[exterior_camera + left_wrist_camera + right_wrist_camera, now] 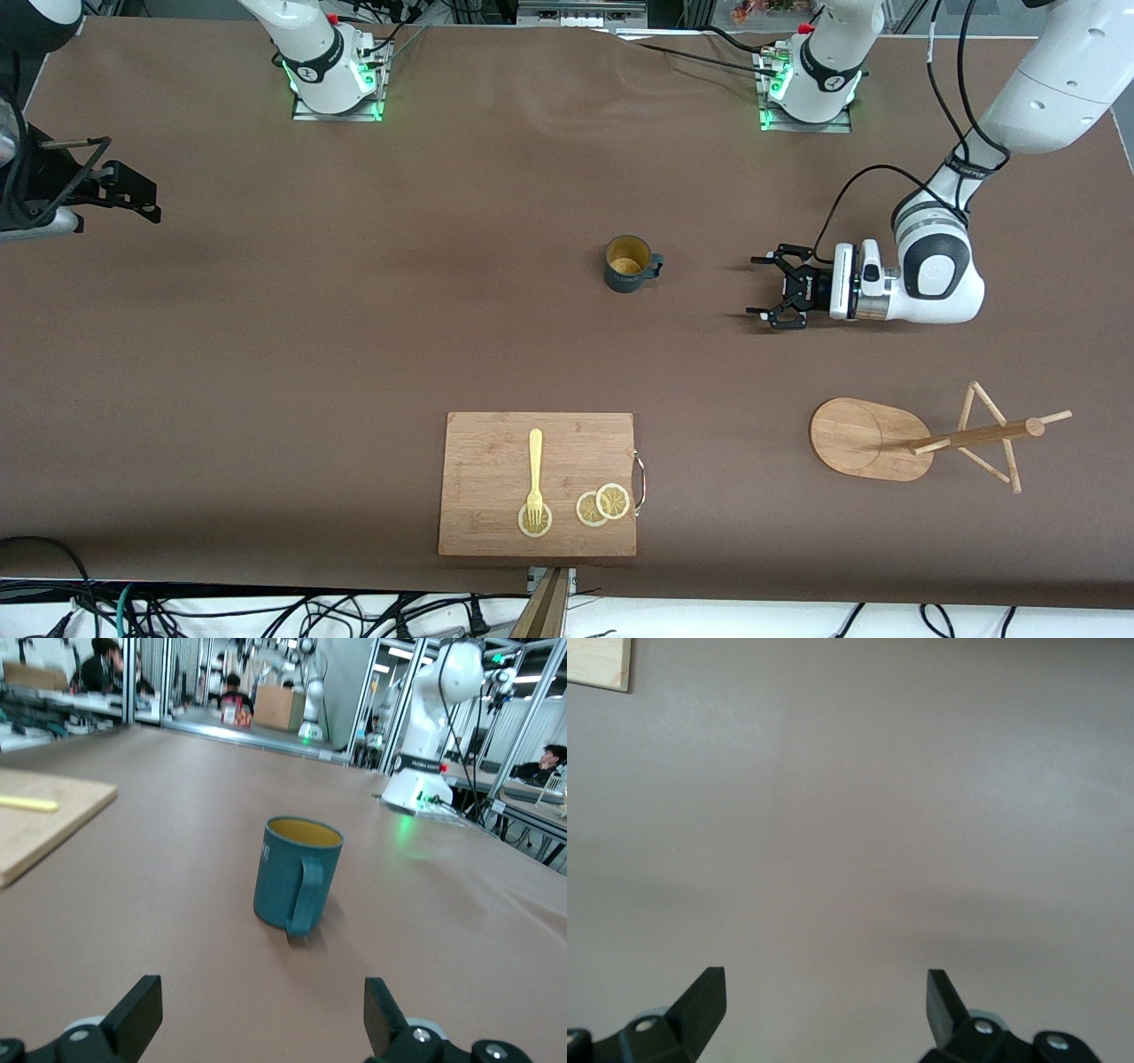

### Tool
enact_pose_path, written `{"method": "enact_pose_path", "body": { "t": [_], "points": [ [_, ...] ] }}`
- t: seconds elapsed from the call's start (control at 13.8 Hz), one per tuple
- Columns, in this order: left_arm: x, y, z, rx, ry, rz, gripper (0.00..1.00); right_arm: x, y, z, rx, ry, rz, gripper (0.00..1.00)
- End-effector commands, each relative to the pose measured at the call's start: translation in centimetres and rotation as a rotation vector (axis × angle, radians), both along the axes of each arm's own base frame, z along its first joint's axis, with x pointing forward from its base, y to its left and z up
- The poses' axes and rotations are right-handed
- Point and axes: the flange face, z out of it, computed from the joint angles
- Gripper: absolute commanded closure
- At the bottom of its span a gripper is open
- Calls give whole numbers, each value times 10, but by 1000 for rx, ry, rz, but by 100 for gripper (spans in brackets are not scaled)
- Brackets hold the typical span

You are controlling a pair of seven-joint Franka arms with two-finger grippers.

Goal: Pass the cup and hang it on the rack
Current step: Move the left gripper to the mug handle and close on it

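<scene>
The teal cup point(631, 264) stands upright on the brown table near its middle, handle toward the left arm's end. In the left wrist view the cup point(297, 873) shows its handle and ochre inside. My left gripper point(760, 286) is open and empty, low over the table beside the cup, a short gap from the handle; its jaws point(263, 1019) point at the cup. The wooden rack point(864, 439) stands nearer to the front camera at the left arm's end. My right gripper point(124, 177) is open and empty over the table at the right arm's end point(826, 1005).
A wooden cutting board point(496, 470) lies near the front edge with a yellow fork point(535, 474) and lemon slices point(602, 505) on it. Its edge shows in the left wrist view point(44, 819) and its corner in the right wrist view point(598, 663).
</scene>
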Motion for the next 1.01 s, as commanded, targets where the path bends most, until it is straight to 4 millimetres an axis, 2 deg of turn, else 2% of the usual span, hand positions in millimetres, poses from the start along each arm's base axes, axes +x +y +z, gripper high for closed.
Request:
{"method": "enact_pose_path", "body": {
  "t": [0.0, 0.22, 0.58, 0.72, 0.94],
  "points": [
    [3, -13, -12, -103, -81, -6, 0, -5, -1, 8, 15, -7, -4, 0],
    [3, -31, -16, -127, -129, -27, 0, -14, -14, 8, 23, 50, -94, 0],
    [1, -84, -17, -164, -153, -23, 0, -13, -10, 10, 23, 46, -75, 0],
    [-5, -100, -25, -173, -136, -32, 0, -13, -9, 10, 20, 46, -75, 0],
    [-13, -113, -38, -144, -123, -44, 0, -11, -7, 7, 21, 48, -61, 0]
  ]
}}
